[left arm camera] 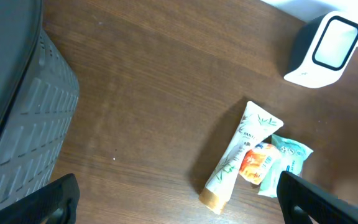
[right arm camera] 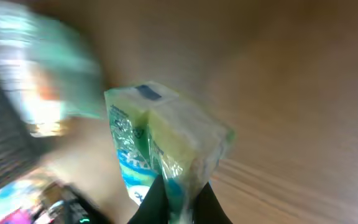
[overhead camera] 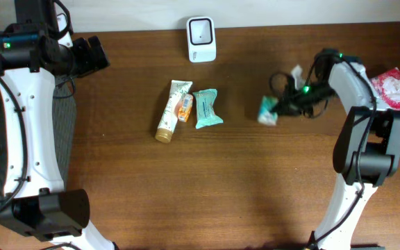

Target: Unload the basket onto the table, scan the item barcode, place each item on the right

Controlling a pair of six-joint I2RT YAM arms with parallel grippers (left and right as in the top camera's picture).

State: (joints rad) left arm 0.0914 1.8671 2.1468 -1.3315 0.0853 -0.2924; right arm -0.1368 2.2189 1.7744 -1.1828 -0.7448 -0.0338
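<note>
The item, a plastic-wrapped green and yellow pack [right arm camera: 166, 134], is pinched by its wrapper between the fingers of my right gripper [right arm camera: 180, 190], which is shut on it. From overhead the pack [overhead camera: 267, 111] hangs blurred at the tip of the right gripper [overhead camera: 280, 107], right of the table's middle. The white barcode scanner [overhead camera: 201, 39] stands at the back centre, its pale, black-framed window showing in the left wrist view [left arm camera: 328, 46]. My left gripper [left arm camera: 179, 208] is open and holds nothing, high over the table's left side [overhead camera: 92, 55].
A cream tube [overhead camera: 170, 111], a small orange packet [overhead camera: 185, 107] and a teal packet [overhead camera: 207, 108] lie together mid-table. A pink packet [overhead camera: 396, 90] sits at the far right. A grey basket [left arm camera: 17, 112] borders the left edge.
</note>
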